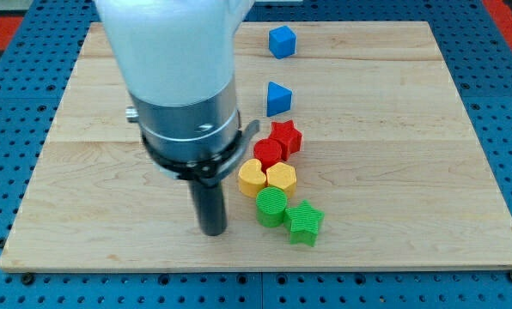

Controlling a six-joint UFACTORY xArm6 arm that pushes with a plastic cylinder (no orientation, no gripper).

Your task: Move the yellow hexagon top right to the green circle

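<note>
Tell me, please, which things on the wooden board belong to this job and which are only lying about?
Belong to the job:
- yellow hexagon block
- green circle block, touching below the hexagon
- my tip, to the view's left of the green circle

Only lying about:
- yellow heart block
- red circle block
- red star block
- green star block
- two blue blocks
- wooden board

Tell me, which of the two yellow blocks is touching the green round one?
The yellow hexagon, the right-hand yellow block in the view, sits right above the green circle and touches it. The yellow heart lies further left.
</note>
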